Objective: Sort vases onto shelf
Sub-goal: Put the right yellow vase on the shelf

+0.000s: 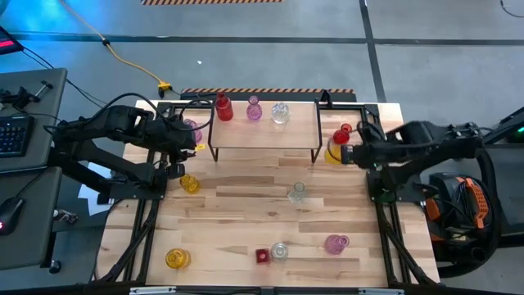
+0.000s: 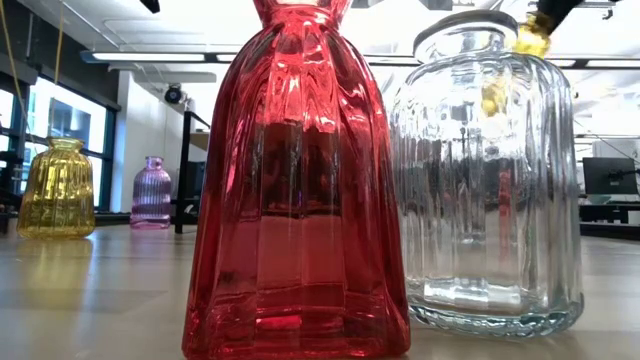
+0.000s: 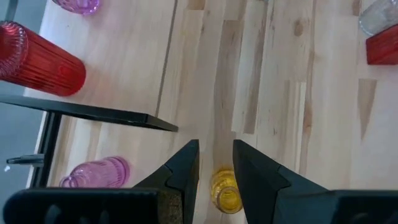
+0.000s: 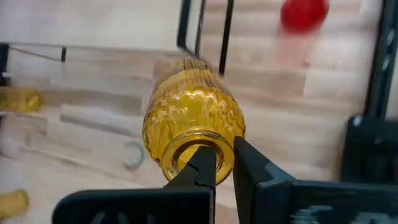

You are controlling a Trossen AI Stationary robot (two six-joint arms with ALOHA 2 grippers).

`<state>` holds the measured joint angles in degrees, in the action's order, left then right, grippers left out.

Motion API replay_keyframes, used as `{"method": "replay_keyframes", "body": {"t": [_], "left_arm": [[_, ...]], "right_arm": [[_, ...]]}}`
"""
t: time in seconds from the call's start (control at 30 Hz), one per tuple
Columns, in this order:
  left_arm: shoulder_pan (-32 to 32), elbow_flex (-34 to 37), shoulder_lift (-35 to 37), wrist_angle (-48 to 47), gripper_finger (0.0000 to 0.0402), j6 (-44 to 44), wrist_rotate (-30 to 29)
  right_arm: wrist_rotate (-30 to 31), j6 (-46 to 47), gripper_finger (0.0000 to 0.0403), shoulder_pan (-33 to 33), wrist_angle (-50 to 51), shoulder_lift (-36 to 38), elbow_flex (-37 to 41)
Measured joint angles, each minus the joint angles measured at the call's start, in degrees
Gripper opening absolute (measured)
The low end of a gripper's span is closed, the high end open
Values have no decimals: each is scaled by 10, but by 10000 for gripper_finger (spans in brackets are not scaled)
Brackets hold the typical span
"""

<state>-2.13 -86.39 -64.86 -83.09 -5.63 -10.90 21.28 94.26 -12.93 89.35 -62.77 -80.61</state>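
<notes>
Table's right edge (image 1: 391, 176), right gripper (image 4: 225, 163) pinching yellow vase (image 4: 193, 121) (rim)

A glossy, ribbed red glass vase (image 2: 297, 190) and a clear ridged glass jar (image 2: 490, 180) are gleaming on the matt, pale-grained wooden tabletop (image 1: 246, 213), near the table's front edge.

Shelf (image 1: 264, 131): light wood top, black legs; on it red vase (image 1: 223, 107), pink vase (image 1: 254, 110), clear vase (image 1: 280, 113). Table (image 1: 246, 209): pale striped wood. Ribbed yellow vase (image 4: 193, 127) at the right edge, in black right gripper (image 4: 224, 163). Front edge: yellow (image 1: 177, 259), red (image 1: 262, 256), clear (image 1: 280, 251), pink (image 1: 336, 243).
</notes>
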Motion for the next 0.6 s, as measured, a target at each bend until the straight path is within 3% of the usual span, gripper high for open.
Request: {"method": "replay_keyframes", "body": {"t": [0.4,0.6], "left_arm": [[0,0,0,0,90,-43,-4],[13,0,0,0,90,-68,-4]], "right_arm": [[11,-335,0,241,5,-79,-161],[-33,-509,0,360,-7,-144,-255]]}}
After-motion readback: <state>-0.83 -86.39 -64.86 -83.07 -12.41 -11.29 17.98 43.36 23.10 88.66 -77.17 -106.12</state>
